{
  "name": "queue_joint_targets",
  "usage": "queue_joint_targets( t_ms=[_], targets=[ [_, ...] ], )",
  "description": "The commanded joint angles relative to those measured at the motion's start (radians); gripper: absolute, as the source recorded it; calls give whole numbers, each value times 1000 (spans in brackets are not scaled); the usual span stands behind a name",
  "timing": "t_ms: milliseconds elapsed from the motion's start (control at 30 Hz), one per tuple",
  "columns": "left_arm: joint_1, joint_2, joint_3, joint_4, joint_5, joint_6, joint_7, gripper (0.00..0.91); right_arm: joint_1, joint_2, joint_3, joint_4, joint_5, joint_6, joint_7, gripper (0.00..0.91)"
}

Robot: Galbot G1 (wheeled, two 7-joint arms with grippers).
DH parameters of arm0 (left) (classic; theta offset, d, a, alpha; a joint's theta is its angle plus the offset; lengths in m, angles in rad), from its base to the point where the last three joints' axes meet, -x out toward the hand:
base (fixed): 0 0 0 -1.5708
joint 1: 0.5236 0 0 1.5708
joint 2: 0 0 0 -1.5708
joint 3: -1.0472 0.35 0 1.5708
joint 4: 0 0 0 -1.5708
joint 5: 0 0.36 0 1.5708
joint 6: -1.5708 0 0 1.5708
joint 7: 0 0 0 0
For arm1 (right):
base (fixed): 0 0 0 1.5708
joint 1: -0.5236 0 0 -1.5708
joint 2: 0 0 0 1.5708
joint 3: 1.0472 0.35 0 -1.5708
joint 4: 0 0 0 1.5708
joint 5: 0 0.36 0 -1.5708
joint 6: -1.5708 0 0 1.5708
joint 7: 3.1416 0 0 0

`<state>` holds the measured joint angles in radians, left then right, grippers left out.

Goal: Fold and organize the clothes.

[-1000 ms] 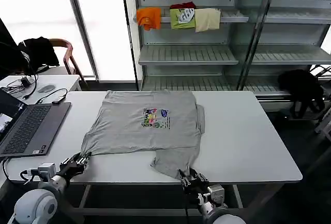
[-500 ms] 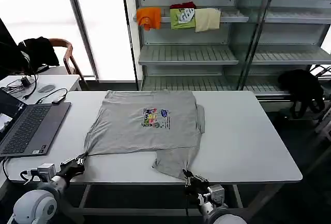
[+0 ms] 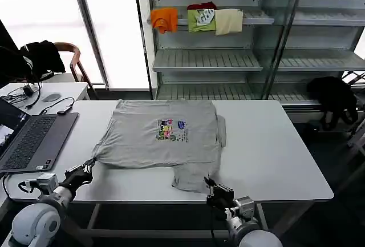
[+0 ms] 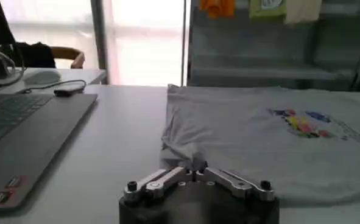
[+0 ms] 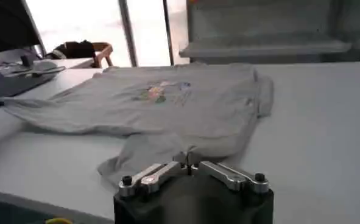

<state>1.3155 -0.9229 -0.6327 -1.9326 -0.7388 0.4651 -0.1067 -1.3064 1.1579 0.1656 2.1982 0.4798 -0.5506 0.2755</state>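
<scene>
A light grey short-sleeved shirt (image 3: 165, 138) with a small multicoloured chest print lies spread on the white table (image 3: 274, 156). Its near-right sleeve lies spread toward the front edge. My left gripper (image 3: 88, 169) is at the shirt's near-left hem corner. In the left wrist view this gripper (image 4: 195, 170) is shut, and the shirt (image 4: 259, 140) rises to its tips. My right gripper (image 3: 210, 184) is at the near-right sleeve. The right wrist view shows it (image 5: 189, 164) shut where the folded fabric of the shirt (image 5: 167, 103) meets its tips.
An open laptop (image 3: 28, 138) sits on the table's left end. Behind the table, metal shelves hold folded orange (image 3: 164, 19), green (image 3: 201, 19) and cream (image 3: 229, 21) garments. A chair with a black garment (image 3: 43, 56) stands far left. A black bag (image 3: 333, 98) is at the right.
Both grippers have risen a little. The left hem corner and the right sleeve have shifted with them.
</scene>
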Motion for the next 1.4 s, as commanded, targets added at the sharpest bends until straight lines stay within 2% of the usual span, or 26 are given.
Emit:
queue_joint_targets(
  t_ms=[33,333,767,1400],
  targets=[
    [-142,6,55,9,-30,-2,-30,10,102,-8,71,12,37,-15,3,0],
    [-296,-12,141,82,-28,14,-90,10,272,-28,64,-65,59,-27,7,0],
    [-448,-53,238,208,4,9,-215,10,518,-3,-26,-289,63,-9,-46,0],
    [-559,-103,295,339,51,9,-253,10,618,33,-92,-497,7,56,-101,0]
  ],
)
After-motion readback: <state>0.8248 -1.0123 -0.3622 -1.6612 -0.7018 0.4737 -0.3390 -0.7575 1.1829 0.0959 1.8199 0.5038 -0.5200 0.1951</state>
